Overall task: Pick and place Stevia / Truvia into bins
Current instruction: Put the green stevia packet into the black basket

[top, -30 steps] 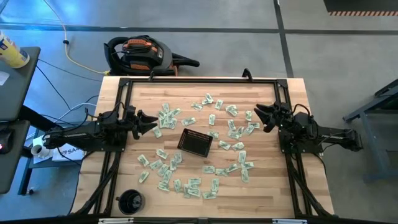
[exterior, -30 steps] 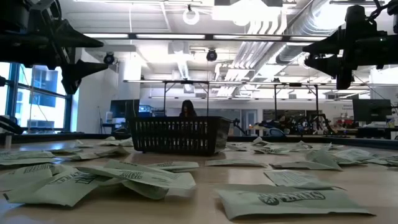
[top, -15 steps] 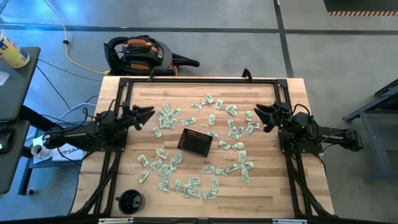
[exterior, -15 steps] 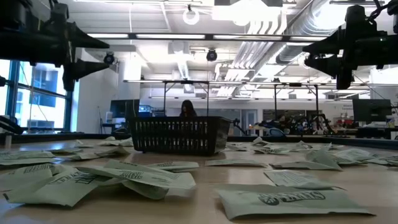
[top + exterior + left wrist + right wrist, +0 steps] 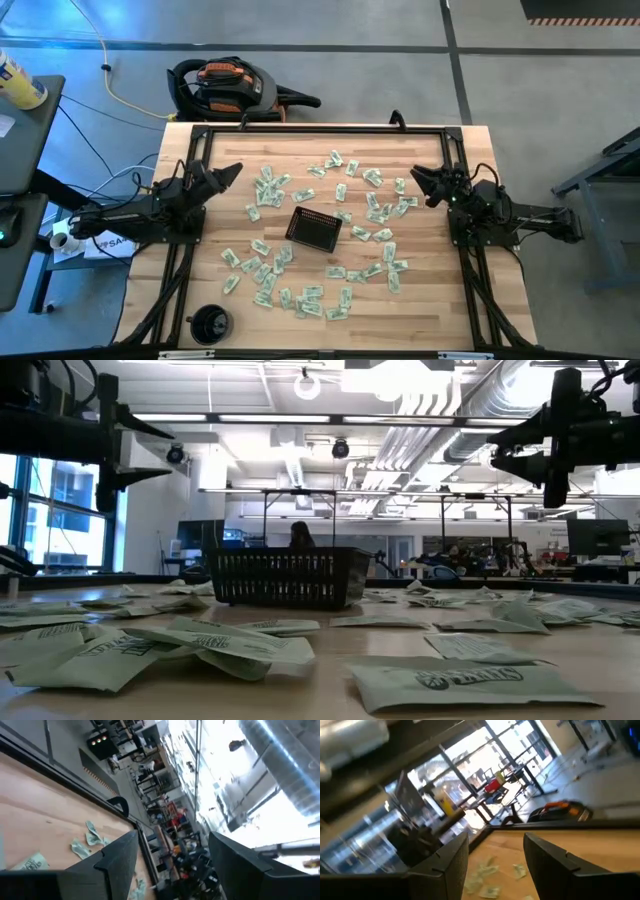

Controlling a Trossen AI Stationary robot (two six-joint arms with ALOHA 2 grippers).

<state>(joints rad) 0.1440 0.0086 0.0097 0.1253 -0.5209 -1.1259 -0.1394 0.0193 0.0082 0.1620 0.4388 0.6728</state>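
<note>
I see a pale wood-plank surface [image 5: 430, 300] scattered with flat, crinkled green-and-white paper sachets [image 5: 262, 272]. A black wire-mesh tray [image 5: 314, 229] sits at the centre, sachets all around it. My left tool [image 5: 230, 172] hangs above the left side, fingers apart, empty. My right tool [image 5: 420, 178] hangs opposite, fingers apart, empty.

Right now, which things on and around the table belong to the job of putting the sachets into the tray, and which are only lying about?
For the job:
- sachets, scattered over the table
- black mesh tray, mid-table
- left gripper, open and empty
- right gripper, open and empty

Only lying about:
- round black cup-like object, near table corner
- orange and black vacuum cleaner, on the floor
</note>
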